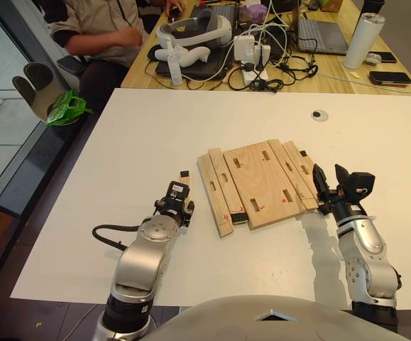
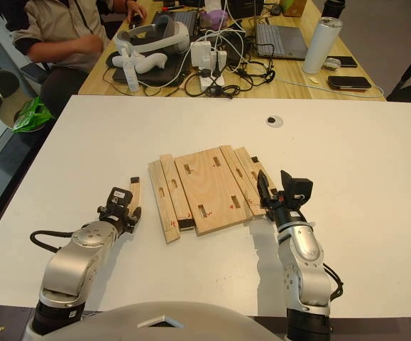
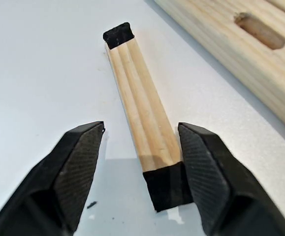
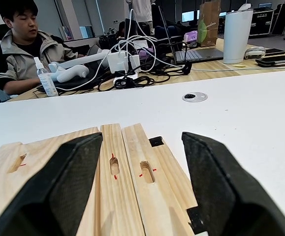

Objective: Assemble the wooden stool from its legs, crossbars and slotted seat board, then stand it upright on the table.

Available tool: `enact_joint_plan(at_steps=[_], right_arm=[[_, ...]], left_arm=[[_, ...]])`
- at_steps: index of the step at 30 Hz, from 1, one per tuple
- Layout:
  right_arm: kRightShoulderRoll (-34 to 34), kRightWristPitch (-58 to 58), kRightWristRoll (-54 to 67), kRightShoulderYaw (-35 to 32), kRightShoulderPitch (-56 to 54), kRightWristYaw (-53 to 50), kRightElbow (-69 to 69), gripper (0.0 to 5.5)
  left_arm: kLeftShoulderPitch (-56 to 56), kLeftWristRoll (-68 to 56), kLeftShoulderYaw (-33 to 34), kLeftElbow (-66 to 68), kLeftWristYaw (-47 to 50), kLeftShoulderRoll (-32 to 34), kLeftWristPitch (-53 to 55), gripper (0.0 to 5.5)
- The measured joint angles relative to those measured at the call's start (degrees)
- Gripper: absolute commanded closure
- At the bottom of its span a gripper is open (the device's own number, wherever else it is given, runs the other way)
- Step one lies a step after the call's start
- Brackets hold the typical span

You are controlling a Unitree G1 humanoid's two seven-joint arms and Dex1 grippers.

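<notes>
Where the crossbar point(image 3: 141, 103) lies: flat on the white counter point(image 1: 141, 128), just to the left of the slotted planks point(image 1: 219, 199) that flank the seat board point(image 1: 258, 181). We take this short grooved stick with black end caps for a crossbar.
Long axis: it points away from us, in line with the reach of the left gripper point(image 3: 141, 127), so we would close across its width.
Bar against fingers: the near cap sits between the left fingers point(image 3: 78, 162), close against one pad with a clear gap to the other. The far cap lies out beyond the tips.
Left arm: its fingers are apart and straddle the near end, with nothing clamped.
Nearer arm: the left, plainly. We judge that a simple squeeze would take the bar, though it may skew toward the tight side.
Other arm: the right gripper point(image 4: 142, 137) has its fingers apart, low at the right edge of the wood, over two of the planks.
Boards: the seat board lies flat in the middle, with planks close on both sides.
</notes>
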Motion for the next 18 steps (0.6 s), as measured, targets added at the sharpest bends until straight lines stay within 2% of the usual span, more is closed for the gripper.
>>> enact_joint_plan(at_steps=[3,9,13,18], right_arm=[[-0.1,0.1,0.0,0.0,0.0,0.0,0.0,2.49],[0.0,0.4,0.1,0.0,0.1,0.0,-0.2,2.49],[0.0,0.5,0.3,0.0,0.6,-0.1,-0.2,2.49],[0.1,2.4,0.6,-1.1,0.2,-1.6,-0.2,2.49]], left_arm=[[0.3,-1.1,1.5,-0.5,-0.6,-1.9,1.5,2.71],[1.0,-4.3,6.9,-0.3,-2.4,-4.8,3.4,3.53],[1.6,-5.6,7.3,-0.3,-4.0,-3.0,3.3,4.17],[2.0,-6.2,6.6,0.4,-6.2,1.7,0.9,4.22]])
